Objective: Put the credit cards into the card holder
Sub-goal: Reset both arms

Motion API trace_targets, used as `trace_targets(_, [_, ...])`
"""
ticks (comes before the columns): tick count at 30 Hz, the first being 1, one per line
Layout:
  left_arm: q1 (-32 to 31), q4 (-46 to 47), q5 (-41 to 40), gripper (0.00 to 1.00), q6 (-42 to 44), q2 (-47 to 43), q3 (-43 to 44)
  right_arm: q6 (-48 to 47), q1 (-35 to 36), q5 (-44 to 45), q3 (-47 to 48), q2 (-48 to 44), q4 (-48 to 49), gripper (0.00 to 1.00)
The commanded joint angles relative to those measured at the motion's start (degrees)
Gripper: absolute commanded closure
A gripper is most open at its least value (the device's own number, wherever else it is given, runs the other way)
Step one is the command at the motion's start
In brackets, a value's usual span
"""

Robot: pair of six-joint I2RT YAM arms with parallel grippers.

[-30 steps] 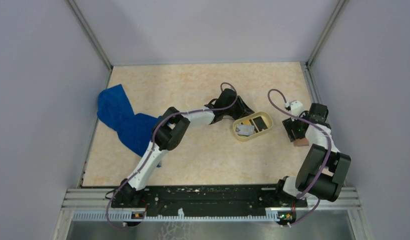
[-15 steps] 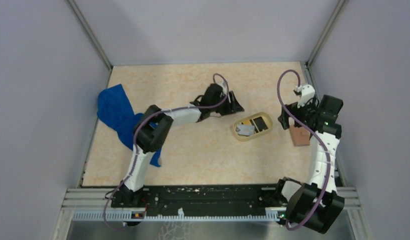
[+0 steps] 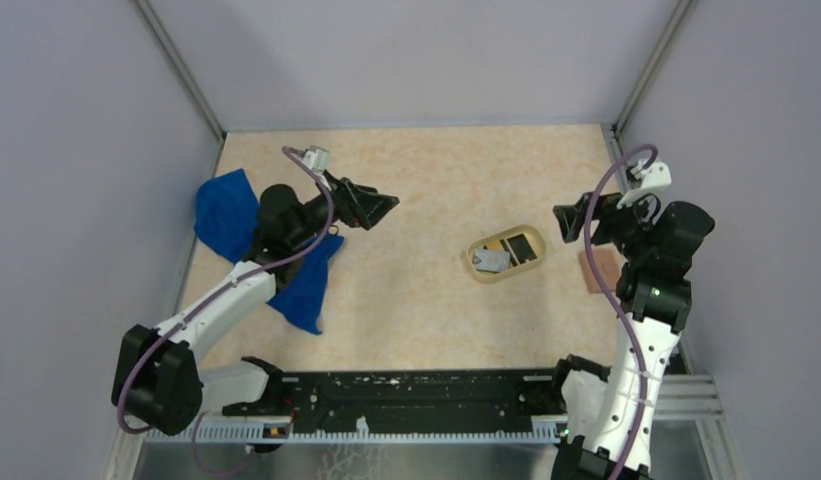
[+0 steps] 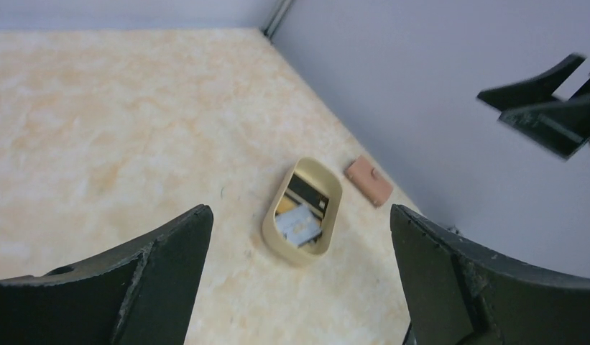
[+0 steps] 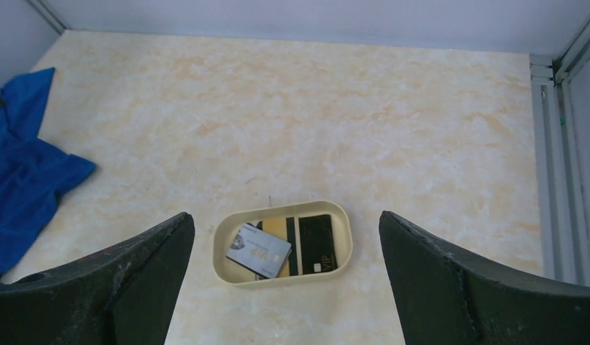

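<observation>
We see the salmon card holder (image 3: 598, 270) lying flat beside the right wall, its long axis running along that wall. The thin credit cards (image 5: 258, 250) rest in the oval tan tray (image 5: 284, 282), the glossy black one crosswise, the grey one askew. Both arms hover raised with bent elbows: the left gripper (image 3: 384, 207) near the crumpled blue cloth (image 3: 226, 220), the right gripper (image 3: 564, 222) near the holder, jaws spread wide and empty.

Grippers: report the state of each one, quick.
Left gripper: open, jaws wide, holding nothing.
Right gripper: open, jaws wide, holding nothing.
</observation>
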Motion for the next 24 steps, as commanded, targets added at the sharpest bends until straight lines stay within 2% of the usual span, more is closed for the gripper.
trace_targets(1, [1.5,-5.3,0.7,0.01,2.9,-11.4,-9.0,10.9,-0.2,-1.1,2.6,-0.8,5.6,0.02])
trace_targets(5, [2.1,-9.3,-1.7,0.01,4.0,-20.6,-14.6,13.7,-0.2,-2.4,1.6,0.2,8.1,0.02])
trace_targets(10, [2.1,-12.5,-1.0,0.01,4.1,-27.2,-17.7,15.3,-0.2,-3.1,0.6,0.8,10.9,0.02])
trace_targets(24, [2.1,-20.0,-5.1,0.01,6.7,-32.8,-18.8,16.1,-0.2,-3.6,-2.1,0.7,14.3,0.02])
